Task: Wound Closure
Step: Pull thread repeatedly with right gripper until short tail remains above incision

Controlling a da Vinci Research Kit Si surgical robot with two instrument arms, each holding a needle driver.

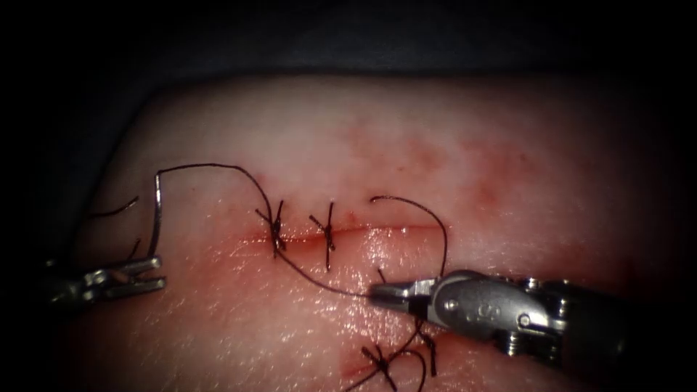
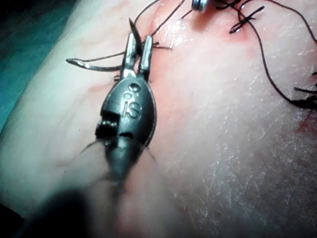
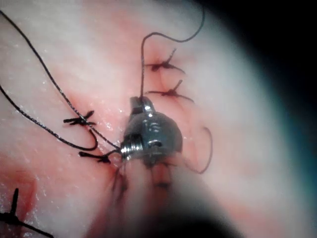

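The tissue (image 1: 508, 181) has a horizontal cut (image 1: 385, 229) with two tied stitches (image 1: 328, 236) at its left part. The curved needle (image 1: 155, 214) is between my left tool's jaws, left of the cut, outside the tissue. My left tool (image 1: 155, 274) has its jaws apart, and the needle's lower end rests against the upper jaw; in the left wrist view the needle (image 2: 94, 65) passes between these jaws (image 2: 138, 49). Thread (image 1: 218, 166) runs from the needle's top end to the leftmost stitch (image 1: 277, 229). My right tool (image 1: 383, 294) is shut on the thread (image 1: 319, 282) just below the cut, as the right wrist view also shows (image 3: 141, 103).
A thread loop (image 1: 435, 218) arcs over the cut's right part toward the right tool. More knots with cut ends (image 1: 381, 359) sit at the bottom edge. Short thread pieces (image 1: 116, 210) lie at far left. Red fluid (image 1: 247, 250) wets the tissue below the cut.
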